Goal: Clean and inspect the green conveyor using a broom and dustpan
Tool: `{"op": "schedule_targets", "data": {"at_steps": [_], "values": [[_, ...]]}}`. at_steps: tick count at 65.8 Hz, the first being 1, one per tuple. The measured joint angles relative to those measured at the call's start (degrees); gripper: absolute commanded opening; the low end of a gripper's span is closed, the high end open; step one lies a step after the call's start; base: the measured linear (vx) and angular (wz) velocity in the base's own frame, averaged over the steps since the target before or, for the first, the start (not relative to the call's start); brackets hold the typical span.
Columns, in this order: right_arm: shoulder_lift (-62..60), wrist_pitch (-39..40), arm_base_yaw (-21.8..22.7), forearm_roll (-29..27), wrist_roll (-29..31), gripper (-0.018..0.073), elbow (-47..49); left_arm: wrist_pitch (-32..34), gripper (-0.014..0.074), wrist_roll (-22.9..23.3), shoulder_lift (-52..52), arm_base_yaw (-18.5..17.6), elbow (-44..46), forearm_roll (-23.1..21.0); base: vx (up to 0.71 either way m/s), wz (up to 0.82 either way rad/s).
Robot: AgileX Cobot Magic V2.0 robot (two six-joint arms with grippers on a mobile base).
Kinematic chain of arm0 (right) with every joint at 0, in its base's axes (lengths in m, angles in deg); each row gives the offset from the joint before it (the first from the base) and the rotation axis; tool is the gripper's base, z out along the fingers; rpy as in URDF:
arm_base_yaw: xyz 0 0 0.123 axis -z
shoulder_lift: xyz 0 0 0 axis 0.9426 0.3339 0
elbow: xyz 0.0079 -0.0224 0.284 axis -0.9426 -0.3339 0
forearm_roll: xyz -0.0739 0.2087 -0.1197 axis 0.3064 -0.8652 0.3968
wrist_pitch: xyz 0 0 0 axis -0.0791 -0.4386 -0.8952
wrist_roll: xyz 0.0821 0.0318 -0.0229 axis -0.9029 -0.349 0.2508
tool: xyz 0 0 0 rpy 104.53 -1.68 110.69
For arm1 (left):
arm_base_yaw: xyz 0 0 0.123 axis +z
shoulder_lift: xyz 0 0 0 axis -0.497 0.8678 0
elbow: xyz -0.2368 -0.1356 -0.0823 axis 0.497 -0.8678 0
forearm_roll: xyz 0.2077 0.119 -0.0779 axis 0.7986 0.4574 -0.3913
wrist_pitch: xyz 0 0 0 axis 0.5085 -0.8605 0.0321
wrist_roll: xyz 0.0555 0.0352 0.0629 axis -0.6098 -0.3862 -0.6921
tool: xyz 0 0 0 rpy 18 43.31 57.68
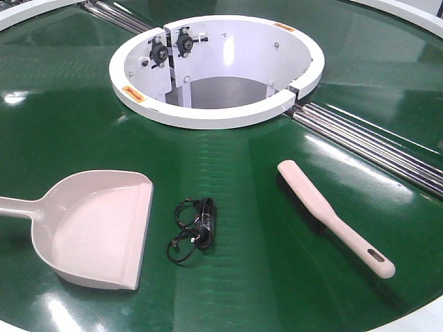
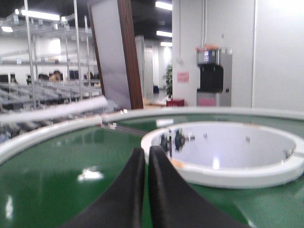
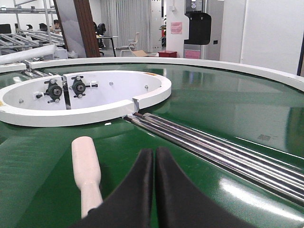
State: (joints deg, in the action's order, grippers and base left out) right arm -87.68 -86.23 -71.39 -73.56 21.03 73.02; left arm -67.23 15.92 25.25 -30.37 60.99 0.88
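Plainly, the left gripper (image 2: 144,153) has its black fingers (image 2: 126,194) pressed together with nothing between them, aimed toward the hub (image 2: 223,176). The right gripper (image 3: 154,153) matches it: fingers (image 3: 178,194) shut against each other and empty. The broom (image 3: 85,166) lies just left of them in that view, its rounded end toward the hub. In the front view, the broom lies on the conveyor (image 1: 69,124) to the near right of the hub, slotted handle end pointing away from it. The dustpan (image 1: 97,228) lies to the hub's near left, lip facing a black cable (image 1: 194,225) coiled just beside it, between dustpan and broom. Steel rollers (image 1: 374,145) run out from the hub's right side.
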Motion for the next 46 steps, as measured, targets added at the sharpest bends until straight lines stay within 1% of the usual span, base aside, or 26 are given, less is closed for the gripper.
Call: {"op": "schedule_targets", "data": {"at_steps": [6, 17, 21, 34, 46], "values": [[0.0, 0.0, 0.0, 0.0, 0.0, -0.0008, 0.0, -4.9, -0.0006, 0.0, 5.0, 0.0, 7.6, 0.0, 0.00, 0.00], [0.0, 0.0, 0.0, 0.0, 0.0, -0.0008, 0.0, -19.4, -0.0006, 0.0, 16.9, 0.0, 19.2, 0.0, 0.00, 0.00], [0.0, 0.0, 0.0, 0.0, 0.0, -0.0008, 0.0, -23.1, -0.0006, 0.0, 21.3, 0.0, 21.9, 0.0, 0.00, 0.00], [0.0, 0.0, 0.0, 0.0, 0.0, -0.0008, 0.0, -29.6, -0.0006, 0.0, 30.7, 0.0, 23.3, -0.2, 0.00, 0.00], [0.0, 0.0, 0.0, 0.0, 0.0, -0.0008, 0.0, -30.9, -0.0006, 0.0, 34.3, 0.0, 23.3, 0.0, 0.00, 0.00]]}}
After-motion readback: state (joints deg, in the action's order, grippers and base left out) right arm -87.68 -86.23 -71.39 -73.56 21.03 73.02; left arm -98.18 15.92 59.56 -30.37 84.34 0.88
